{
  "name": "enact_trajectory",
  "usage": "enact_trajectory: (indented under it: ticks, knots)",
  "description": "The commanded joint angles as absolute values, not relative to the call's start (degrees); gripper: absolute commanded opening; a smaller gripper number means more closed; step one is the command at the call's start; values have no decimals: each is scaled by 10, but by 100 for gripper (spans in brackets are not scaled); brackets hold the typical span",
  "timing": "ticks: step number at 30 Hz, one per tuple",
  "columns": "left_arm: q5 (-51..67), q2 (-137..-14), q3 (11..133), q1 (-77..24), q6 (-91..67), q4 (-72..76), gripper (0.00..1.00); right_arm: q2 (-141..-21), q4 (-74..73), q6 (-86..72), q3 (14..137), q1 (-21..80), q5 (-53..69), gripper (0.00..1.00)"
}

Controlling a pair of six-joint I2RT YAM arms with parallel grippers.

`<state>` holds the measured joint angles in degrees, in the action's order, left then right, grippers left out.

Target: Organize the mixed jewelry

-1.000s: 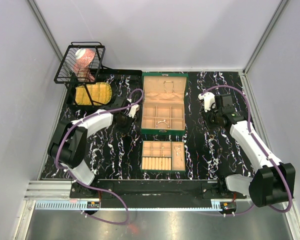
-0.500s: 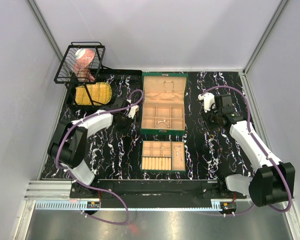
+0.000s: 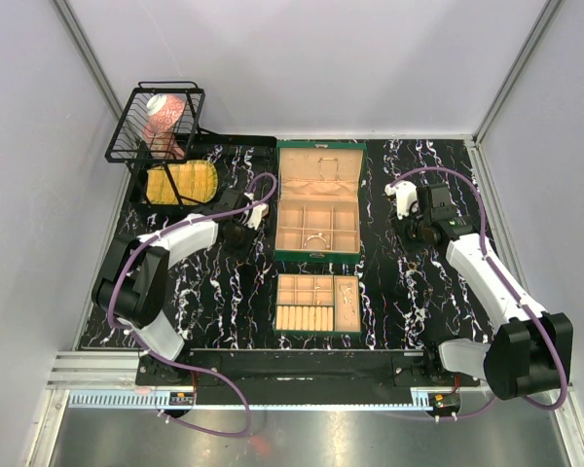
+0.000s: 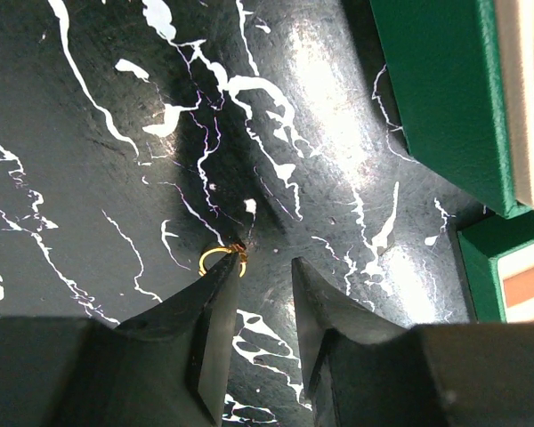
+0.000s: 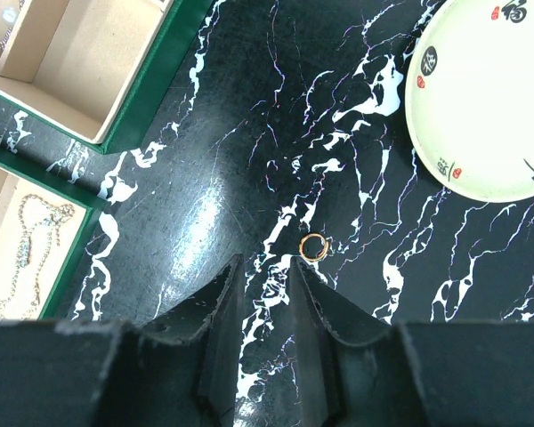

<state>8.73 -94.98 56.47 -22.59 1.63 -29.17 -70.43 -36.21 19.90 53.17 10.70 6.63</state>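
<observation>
My left claw (image 4: 265, 267) stands narrow, with only a small gap between the jaws and nothing inside it. A thin gold ring (image 4: 221, 260) lies flat on the black marbled table (image 4: 116, 178). It is not in the gap but at the tip of one finger (image 4: 215, 302), which partly hides it. If I close now, I think the jaws meet on air. If I go down, this finger can press on the ring or flick it away toward the green box (image 4: 436, 89).

My right claw (image 5: 267, 267) is also narrow and empty. A small dark-centred ring (image 5: 314, 246) lies just beyond it, outside one fingertip, between the claw and the pale plate (image 5: 489, 98). The same miss is possible there. Both rings are thin and lie flat on a hard surface, so I judge that the fingers can slide over them without catching.
</observation>
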Motion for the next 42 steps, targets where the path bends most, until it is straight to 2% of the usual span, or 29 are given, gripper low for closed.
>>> enact_trajectory:
  ticks: [1,21,42]
  knots:
    - [80,-936,560,-222,15,-274,36,-705,-348,205,533,104,65,33]
    - [82,-909,555,-215,14,-271,35,-719,-349,207,533,104,67,33]
    - [83,-942,555,-205,15,-268,33,-722,-351,207,536,104,73,33]
